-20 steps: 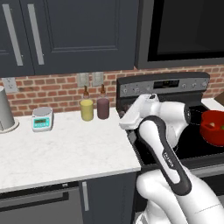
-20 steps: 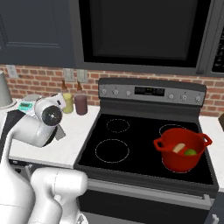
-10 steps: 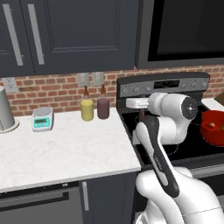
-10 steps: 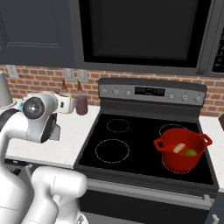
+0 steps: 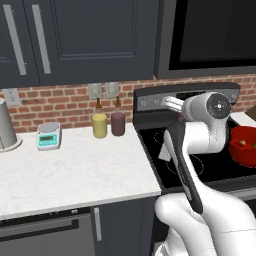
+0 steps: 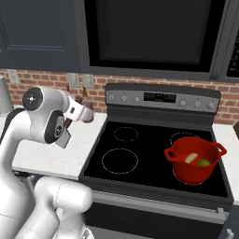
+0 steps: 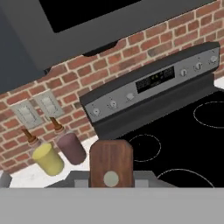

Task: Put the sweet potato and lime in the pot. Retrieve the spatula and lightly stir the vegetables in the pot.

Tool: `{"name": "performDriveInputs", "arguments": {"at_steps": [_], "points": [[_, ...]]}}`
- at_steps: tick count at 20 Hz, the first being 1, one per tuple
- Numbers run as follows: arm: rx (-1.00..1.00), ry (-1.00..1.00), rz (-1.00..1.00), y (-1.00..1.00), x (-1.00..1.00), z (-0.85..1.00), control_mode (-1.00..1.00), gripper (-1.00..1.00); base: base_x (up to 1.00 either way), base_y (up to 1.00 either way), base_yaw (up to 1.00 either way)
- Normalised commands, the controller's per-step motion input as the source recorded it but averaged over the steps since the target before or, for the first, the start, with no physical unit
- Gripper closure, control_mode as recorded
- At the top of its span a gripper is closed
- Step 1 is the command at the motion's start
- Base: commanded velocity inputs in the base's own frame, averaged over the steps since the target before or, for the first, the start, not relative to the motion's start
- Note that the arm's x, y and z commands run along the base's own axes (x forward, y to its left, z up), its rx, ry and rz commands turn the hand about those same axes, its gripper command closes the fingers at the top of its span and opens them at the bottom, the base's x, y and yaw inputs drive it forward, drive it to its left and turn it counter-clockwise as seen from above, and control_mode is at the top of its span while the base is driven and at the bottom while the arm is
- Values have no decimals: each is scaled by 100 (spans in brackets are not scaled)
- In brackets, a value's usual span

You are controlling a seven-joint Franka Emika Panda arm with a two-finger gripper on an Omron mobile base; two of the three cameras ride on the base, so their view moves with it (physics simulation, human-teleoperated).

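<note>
The red pot [image 6: 183, 166] stands on the stove's front right burner, and it appears at the right edge of the left base view [image 5: 245, 152]. Inside it lie the tan sweet potato [image 6: 190, 158] and the green lime [image 6: 203, 163]. My gripper [image 6: 71, 122] is shut on the spatula's wooden handle [image 7: 111, 164] over the seam between counter and stove, well left of the pot. The spatula's grey blade [image 6: 64, 138] hangs down below the hand, and the left base view shows it above the stove's left side [image 5: 164, 152].
A yellow bottle [image 5: 99, 124] and a dark purple bottle [image 5: 118, 122] stand against the brick wall. A small scale [image 5: 48, 135] and a grey canister [image 5: 6, 125] sit farther left on the white counter [image 5: 75, 170]. The stove's control panel [image 6: 161, 97] rises behind the burners.
The arm has swung right from the counter toward the stove, carrying the spatula with it. The pot and its contents have not moved.
</note>
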Motion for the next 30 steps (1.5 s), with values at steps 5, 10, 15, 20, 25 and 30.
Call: {"name": "performDriveInputs", "arguments": {"at_steps": [5,10,15,20,25,30], "points": [[-5,-24,-13,-33,0,0,-100,100,0,0,0],[-2,-4,-5,-41,0,-7,-100,100,0,0,0],[0,0,7,-31,-3,-11,100,100,-5,-10,3],[0,0,0,0,0,0,100,100,-25,-75,12],[0,0,0,0,0,0,100,100,-5,-100,4],[0,0,0,0,0,0,100,100,0,-99,2]]}}
